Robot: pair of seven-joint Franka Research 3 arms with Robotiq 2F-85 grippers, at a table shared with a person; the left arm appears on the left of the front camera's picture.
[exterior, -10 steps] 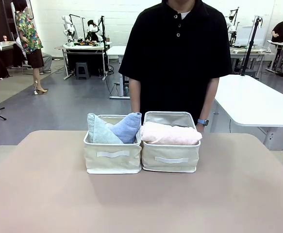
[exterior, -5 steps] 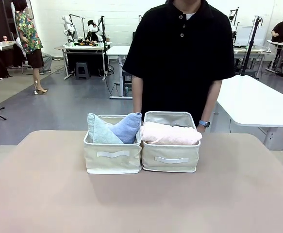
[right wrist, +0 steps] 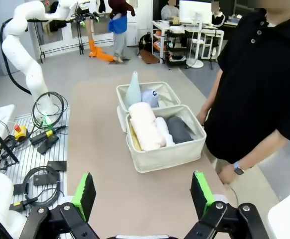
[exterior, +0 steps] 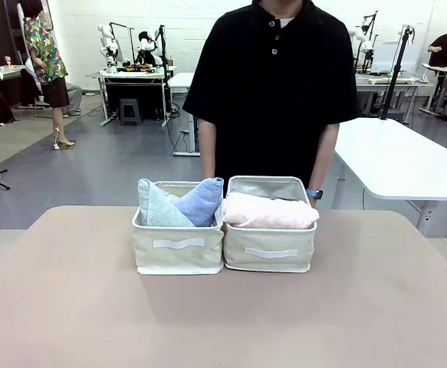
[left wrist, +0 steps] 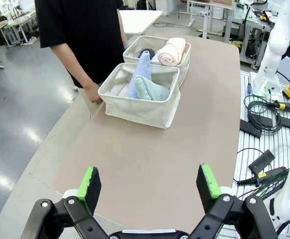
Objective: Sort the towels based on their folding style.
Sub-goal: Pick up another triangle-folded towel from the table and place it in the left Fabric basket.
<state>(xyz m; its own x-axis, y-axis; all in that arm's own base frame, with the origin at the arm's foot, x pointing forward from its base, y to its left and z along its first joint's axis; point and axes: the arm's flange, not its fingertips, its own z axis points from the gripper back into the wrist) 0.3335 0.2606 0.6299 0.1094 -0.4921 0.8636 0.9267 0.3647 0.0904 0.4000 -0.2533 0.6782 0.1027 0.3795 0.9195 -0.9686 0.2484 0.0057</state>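
Closest in, the left tool (left wrist: 149, 186) hangs above the near stretch of the counter (left wrist: 149, 159) with its green pads spread wide apart and nothing between them. The right tool (right wrist: 141, 195) matches it on the other side, jaws gaping, empty, poised over bare counter as well.

Out past both tools, mid-counter, two cream fabric baskets stand touching side by side. The left basket (exterior: 178, 249) carries the cone-folded pair: the mint green towel (exterior: 158, 207) with its point up, and the light blue towel (exterior: 202, 201) leaning right beside it. In the left wrist view those two cones rise clearly above the basket rim.

The right basket (exterior: 270, 249) holds the rolls. The pale pink towel (exterior: 269, 212) lies along the front, riding above the rim. From the right wrist view a white towel (right wrist: 163, 131) lies tucked against the pink one, and a dark grey towel (right wrist: 178, 129) sits next to that, toward the person's side.

Farthest off, a person in a black shirt (exterior: 273, 84) stands at the far edge of the counter right behind the baskets, arms hanging down, a watch (exterior: 313, 194) on one wrist.
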